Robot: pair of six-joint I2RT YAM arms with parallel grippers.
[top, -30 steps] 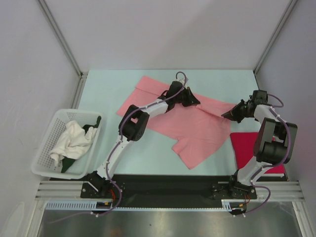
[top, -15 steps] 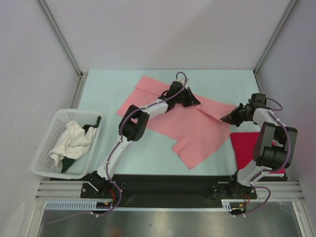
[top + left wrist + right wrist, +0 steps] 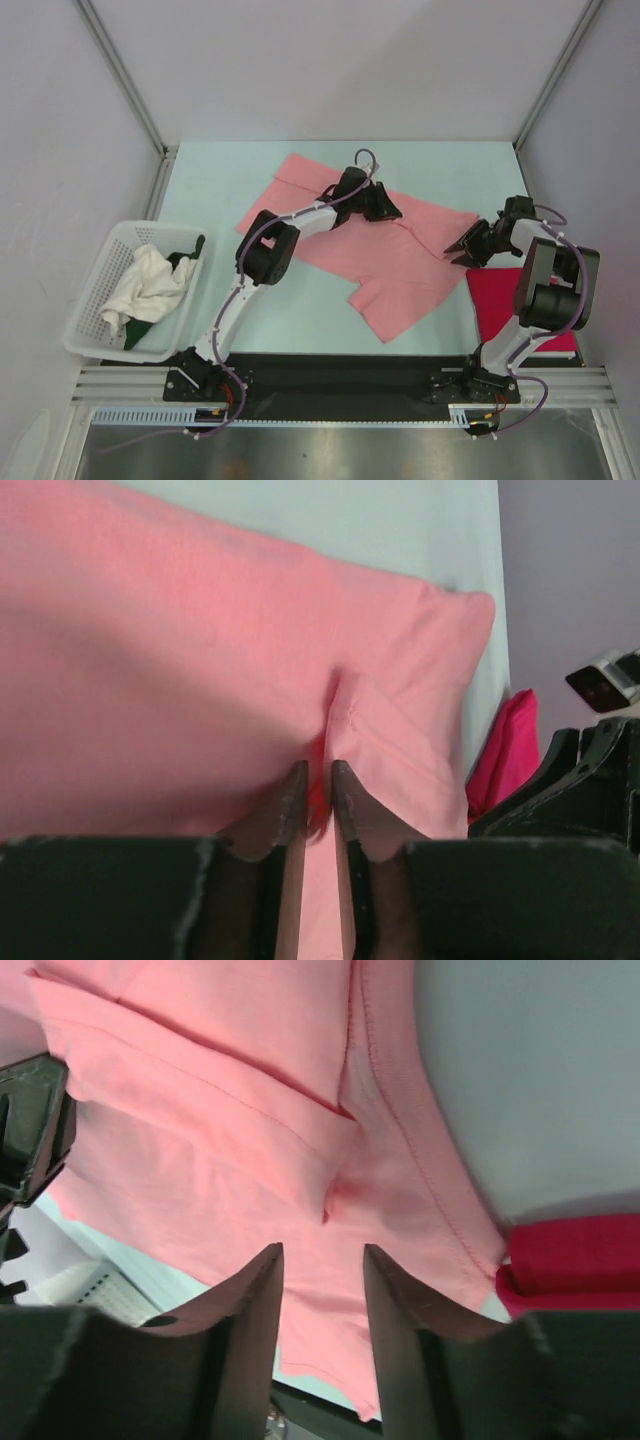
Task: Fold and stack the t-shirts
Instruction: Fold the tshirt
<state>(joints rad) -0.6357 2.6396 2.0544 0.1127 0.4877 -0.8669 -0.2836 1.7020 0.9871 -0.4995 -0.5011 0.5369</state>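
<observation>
The salmon-pink t-shirt [image 3: 400, 255] lies spread across the middle of the table, partly folded. My left gripper [image 3: 385, 208] is just opening on a pinched fold of it near its far edge; the left wrist view shows cloth between the fingertips [image 3: 318, 780]. My right gripper [image 3: 460, 250] is open at the shirt's right edge, just above the cloth; the right wrist view shows the shirt [image 3: 250, 1130] between and beyond the spread fingers [image 3: 262, 1290]. The folded magenta-red t-shirt [image 3: 500, 300] lies at the right, under the right arm, and shows in the right wrist view [image 3: 575, 1260].
A white lattice basket [image 3: 95, 310] holding white and dark green cloth stands at the left edge. Metal frame posts and grey walls close in the table on three sides. The black base strip [image 3: 340, 375] runs along the near edge.
My right gripper has moved nearer and lower, down onto the pink shirt's right edge. My left gripper has shifted only slightly, now opening to release the fold.
</observation>
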